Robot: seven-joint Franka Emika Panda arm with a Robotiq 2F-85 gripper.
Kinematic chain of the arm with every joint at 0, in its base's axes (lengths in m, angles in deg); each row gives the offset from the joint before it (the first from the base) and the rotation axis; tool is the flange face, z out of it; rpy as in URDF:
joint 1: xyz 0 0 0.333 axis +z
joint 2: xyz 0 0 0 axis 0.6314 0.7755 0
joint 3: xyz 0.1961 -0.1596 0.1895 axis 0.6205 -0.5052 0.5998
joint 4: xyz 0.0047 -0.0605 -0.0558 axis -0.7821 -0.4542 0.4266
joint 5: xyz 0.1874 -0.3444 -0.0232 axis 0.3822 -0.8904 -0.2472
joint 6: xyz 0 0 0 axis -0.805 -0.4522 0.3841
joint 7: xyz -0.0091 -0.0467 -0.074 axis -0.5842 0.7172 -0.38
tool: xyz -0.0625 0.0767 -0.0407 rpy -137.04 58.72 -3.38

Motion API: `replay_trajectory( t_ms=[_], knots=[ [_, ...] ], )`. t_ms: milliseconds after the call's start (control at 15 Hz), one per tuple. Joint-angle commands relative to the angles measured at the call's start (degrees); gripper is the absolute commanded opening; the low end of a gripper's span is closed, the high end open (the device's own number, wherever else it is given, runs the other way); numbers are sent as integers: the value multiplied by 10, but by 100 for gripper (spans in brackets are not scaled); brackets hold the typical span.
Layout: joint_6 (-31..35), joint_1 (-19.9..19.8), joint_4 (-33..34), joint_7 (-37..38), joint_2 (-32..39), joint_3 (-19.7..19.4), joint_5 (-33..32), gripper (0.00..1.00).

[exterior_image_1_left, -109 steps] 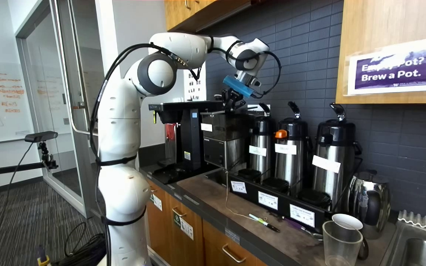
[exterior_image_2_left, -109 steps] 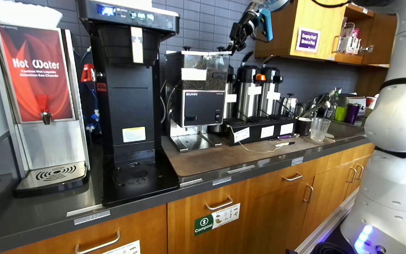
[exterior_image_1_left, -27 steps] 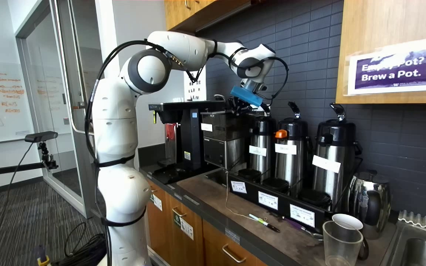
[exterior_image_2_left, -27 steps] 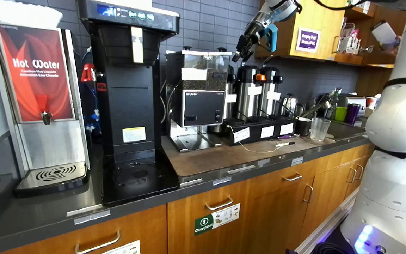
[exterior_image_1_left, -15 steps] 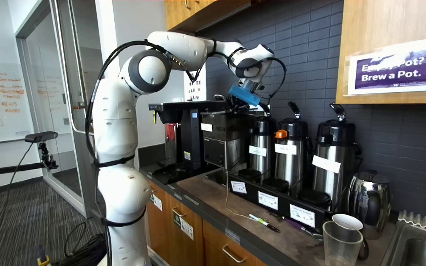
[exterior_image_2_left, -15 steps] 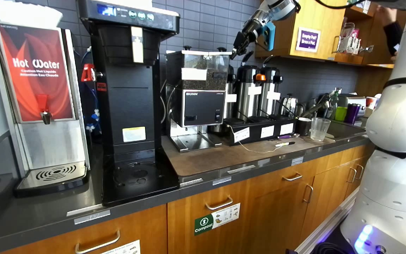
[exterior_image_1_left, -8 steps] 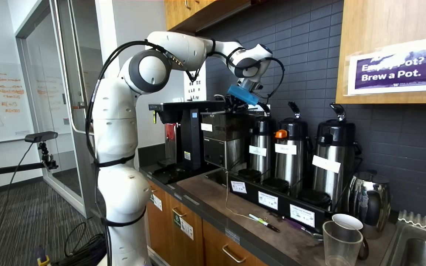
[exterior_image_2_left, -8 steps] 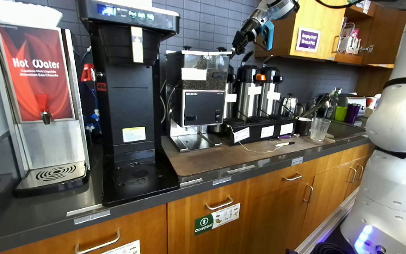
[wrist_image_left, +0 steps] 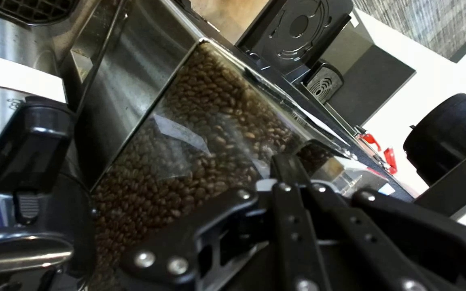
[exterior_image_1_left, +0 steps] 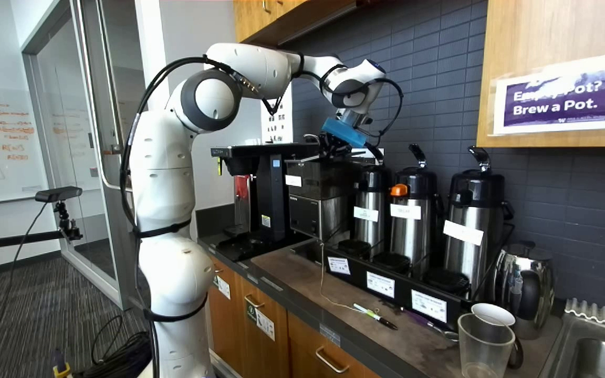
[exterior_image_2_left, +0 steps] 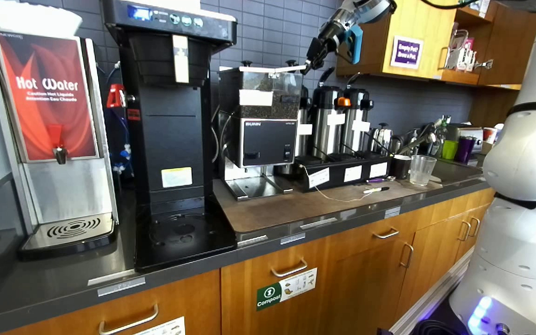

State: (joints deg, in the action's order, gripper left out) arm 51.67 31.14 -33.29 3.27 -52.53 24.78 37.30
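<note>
A coffee grinder [exterior_image_2_left: 269, 142] with a clear bean hopper [exterior_image_2_left: 263, 100] stands on the counter in both exterior views. My gripper [exterior_image_2_left: 308, 68] is at its upper right corner, jaws together, fingertips touching the end of the lid's pale edge [exterior_image_2_left: 291, 68]. That half of the lid is tilted up slightly at the gripper's side. The gripper [exterior_image_1_left: 330, 152] also shows just over the grinder top [exterior_image_1_left: 315, 176]. In the wrist view the gripper [wrist_image_left: 287, 169] hides part of the hopper, where brown beans [wrist_image_left: 212, 105] show. No object is visible between the fingers; the exact contact is hidden.
Several steel airpots [exterior_image_1_left: 406, 226] stand beside the grinder, their black pump handles near the gripper. A tall black brewer [exterior_image_2_left: 170, 125] and a hot water dispenser [exterior_image_2_left: 49, 102] are on its other side. A wooden cabinet [exterior_image_2_left: 417, 28] hangs above. A marker [exterior_image_1_left: 376, 317] and clear cup [exterior_image_1_left: 483, 346] are on the counter.
Earlier the gripper was at the grinder's corner, then moved off a little and came back. Over the last half second it has risen slightly, and the lid edge beside it has tilted up from flat.
</note>
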Motion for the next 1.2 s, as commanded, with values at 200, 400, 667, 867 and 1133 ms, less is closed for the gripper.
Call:
replay_trajectory(
  t_ms=[200, 400, 667, 867, 1133],
  knots=[
    [3, 14, -16, 4, -42, 9, 4, 0],
    [-2, 20, -16, 1, -50, 10, 6, 0],
    [-7, 28, -18, -5, -56, 10, 8, 0],
    [-14, 36, -15, -18, -49, 12, 10, 0],
    [-9, 45, -24, -40, -47, 18, 8, 0]
  ],
)
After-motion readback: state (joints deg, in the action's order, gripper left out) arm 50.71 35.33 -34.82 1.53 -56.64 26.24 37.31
